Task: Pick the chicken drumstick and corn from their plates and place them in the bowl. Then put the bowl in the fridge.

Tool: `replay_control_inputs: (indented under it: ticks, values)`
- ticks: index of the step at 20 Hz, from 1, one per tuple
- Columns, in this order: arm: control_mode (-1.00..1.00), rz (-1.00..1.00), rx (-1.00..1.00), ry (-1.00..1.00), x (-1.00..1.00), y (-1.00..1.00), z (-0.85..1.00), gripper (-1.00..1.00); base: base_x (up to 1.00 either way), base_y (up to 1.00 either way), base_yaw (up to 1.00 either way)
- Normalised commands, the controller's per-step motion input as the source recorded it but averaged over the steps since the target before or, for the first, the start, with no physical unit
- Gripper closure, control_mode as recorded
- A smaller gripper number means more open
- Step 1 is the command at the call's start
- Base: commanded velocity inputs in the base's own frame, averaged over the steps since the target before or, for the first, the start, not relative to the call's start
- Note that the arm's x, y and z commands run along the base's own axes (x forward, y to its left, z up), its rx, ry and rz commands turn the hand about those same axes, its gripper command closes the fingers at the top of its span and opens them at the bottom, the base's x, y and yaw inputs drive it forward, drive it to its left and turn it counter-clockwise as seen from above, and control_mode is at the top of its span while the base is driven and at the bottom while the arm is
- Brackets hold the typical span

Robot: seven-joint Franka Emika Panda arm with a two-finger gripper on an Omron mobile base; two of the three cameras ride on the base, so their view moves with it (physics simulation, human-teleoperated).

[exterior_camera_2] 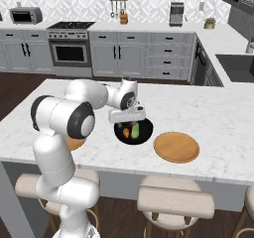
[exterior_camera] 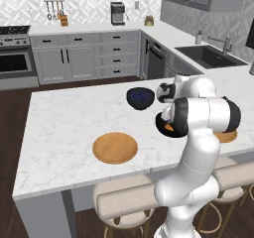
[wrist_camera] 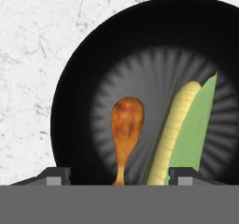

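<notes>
Chicken drumstick (wrist_camera: 127, 129) and corn (wrist_camera: 175, 129) are lying side by side inside the black bowl (wrist_camera: 84, 78), long axes parallel, bone end pointing toward the gripper (wrist_camera: 119, 175), whose fingers are sitting apart above the bowl.

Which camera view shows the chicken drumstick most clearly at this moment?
The hand view: the chicken drumstick lies whole in the bowl, beside the corn, seen from close above. The right base view shows it as a small orange spot below the gripper. In the left base view the arm covers most of the bowl.
</notes>
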Motion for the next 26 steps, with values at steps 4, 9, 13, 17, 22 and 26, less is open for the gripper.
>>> replay_control_inputs:
  ticks: [4, 9, 13, 17, 22, 26]
  values:
    - [-1.00, 0.00, -0.05, 0.00, -0.04, 0.00, 0.13, -1.00, 0.00, 0.00, 0.00]
    - [-1.00, 0.00, -0.07, 0.00, -0.07, 0.35, 0.10, -1.00, 0.00, 0.00, 0.00]
    - [-1.00, 0.00, -0.07, 0.01, -0.14, 0.57, 0.00, -1.00, 0.00, 0.00, 0.00]
    - [-1.00, 0.00, -0.10, 0.00, 0.00, 0.45, -0.14, -1.00, 0.00, 0.00, 0.00]
    - [-1.00, 0.00, -0.02, 0.00, 0.03, 0.13, -0.29, -1.00, 0.00, 0.00, 0.00]
    - [-1.00, 0.00, 0.00, 0.00, 0.19, 0.00, -0.26, -1.00, 0.00, 0.00, 0.00]
